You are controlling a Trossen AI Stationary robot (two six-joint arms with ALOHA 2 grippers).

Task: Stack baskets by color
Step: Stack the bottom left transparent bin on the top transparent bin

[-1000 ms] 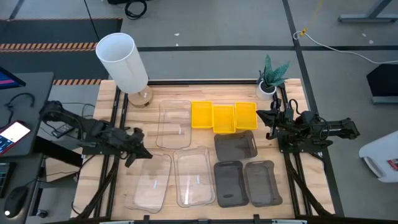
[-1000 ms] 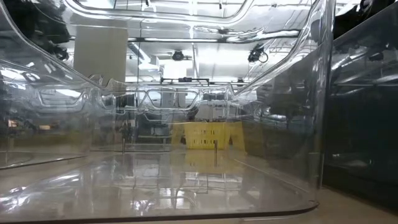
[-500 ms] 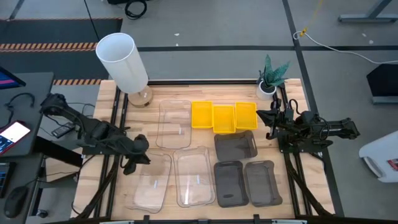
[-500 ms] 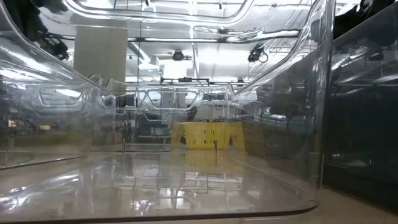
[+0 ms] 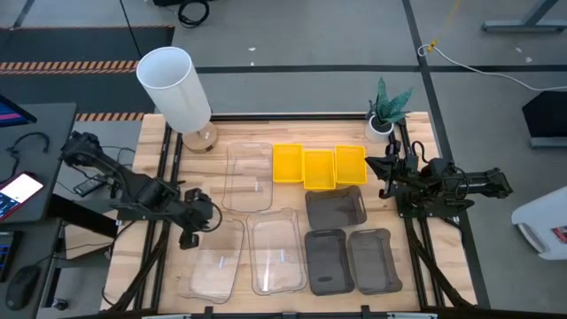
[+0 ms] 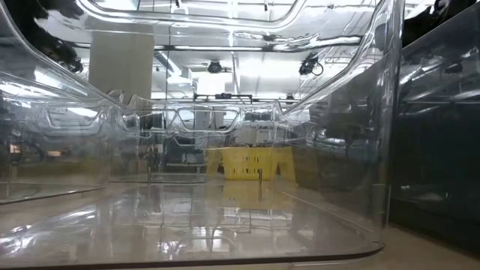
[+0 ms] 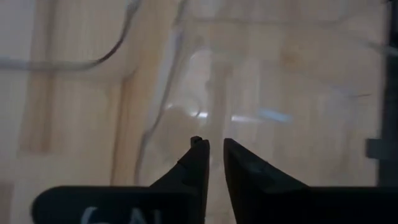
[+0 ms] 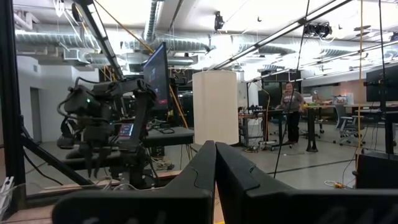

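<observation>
Three clear baskets lie flat on the wooden table: one far [image 5: 248,175], one near left [image 5: 213,259], one near middle [image 5: 277,251]. Three yellow baskets [image 5: 319,168] sit in a row at the far middle. Three dark grey baskets [image 5: 337,208] [image 5: 326,260] [image 5: 374,260] lie right of the clear ones. My left gripper [image 5: 189,237] points down above the far left corner of the near-left clear basket [image 7: 186,93]; its fingers [image 7: 213,148] stand a narrow gap apart with nothing between them. My right gripper [image 5: 372,167] waits shut [image 8: 216,146] at the right, beside the yellow row.
A tall white cylinder [image 5: 173,89] stands at the far left corner and a small potted plant [image 5: 383,120] at the far right. The low view looks through a clear basket's wall [image 6: 360,150] toward the yellow baskets [image 6: 247,163]. A person stands far off in the room [image 8: 290,112].
My left gripper has barely moved but turned to point steeply down over the near-left clear basket's far left corner. The baskets have stayed where they were.
</observation>
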